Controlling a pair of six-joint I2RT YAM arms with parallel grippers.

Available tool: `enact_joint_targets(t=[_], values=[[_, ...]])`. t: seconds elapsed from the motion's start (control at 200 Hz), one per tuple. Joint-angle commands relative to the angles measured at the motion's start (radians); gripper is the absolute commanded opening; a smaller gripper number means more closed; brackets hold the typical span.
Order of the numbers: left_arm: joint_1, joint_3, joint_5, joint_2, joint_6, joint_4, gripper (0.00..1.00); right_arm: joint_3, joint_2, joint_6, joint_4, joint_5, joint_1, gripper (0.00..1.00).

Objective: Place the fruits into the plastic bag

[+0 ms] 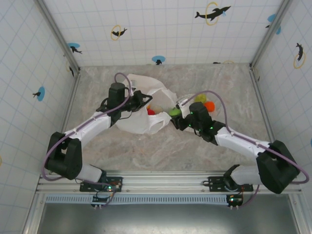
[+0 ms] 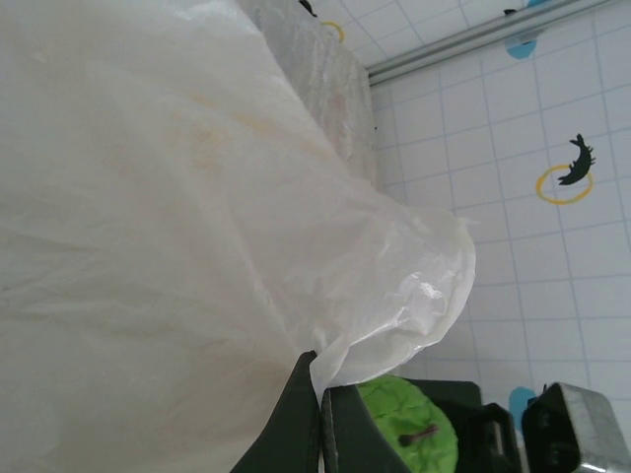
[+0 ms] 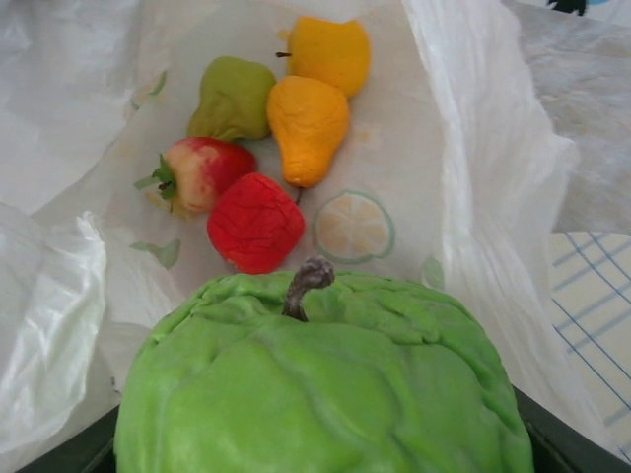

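I have the green apple (image 3: pixel 315 384) clamped in the right gripper (image 1: pixel 176 114), its brown stem showing, right at the mouth of the plastic bag (image 3: pixel 473 148). Ahead of those jaws, inside the bag, five fruits lie in a cluster. A strawberry (image 3: pixel 197 172) and a red fruit (image 3: pixel 254 222) are nearest and touch each other. Farther in are an orange pear (image 3: pixel 308 128), a green pear (image 3: pixel 232 97) and a yellow-orange fruit (image 3: pixel 330 54).

Off to the side of the right wrist, outside the bag, I see a green fruit (image 1: pixel 199 99) and an orange fruit (image 1: pixel 209 106) next to each other.

The left gripper (image 2: pixel 320 379) is closed tight, pinching a fold of the bag's rim. The white film billows away above its fingers. From its wrist camera the apple sits just beside the fingertips. Both grippers face each other across the bag's opening, over the marbled table (image 1: pixel 161 151).
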State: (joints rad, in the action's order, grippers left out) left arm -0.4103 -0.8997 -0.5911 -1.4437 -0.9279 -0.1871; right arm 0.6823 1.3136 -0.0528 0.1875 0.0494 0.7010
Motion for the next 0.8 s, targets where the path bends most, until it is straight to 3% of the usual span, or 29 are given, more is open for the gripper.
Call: enact_joint_targets(t=[0.0,0.18,0.38,0.796], values=[[0.014,-0.026,-0.016,0.040,0.007,0.026,0.00,0.073,0.073,0.030,0.094,0.000,0.008,0.46],[0.026,0.014,-0.023,0.038,0.027,0.031,0.00,0.151,0.180,0.029,0.089,-0.002,0.016,0.46],[0.025,0.022,-0.033,0.007,0.053,0.035,0.00,0.156,0.227,0.068,0.151,0.022,0.098,0.47],[0.034,0.024,-0.037,0.004,0.190,0.133,0.00,0.275,0.471,-0.013,0.326,0.121,0.136,0.47]])
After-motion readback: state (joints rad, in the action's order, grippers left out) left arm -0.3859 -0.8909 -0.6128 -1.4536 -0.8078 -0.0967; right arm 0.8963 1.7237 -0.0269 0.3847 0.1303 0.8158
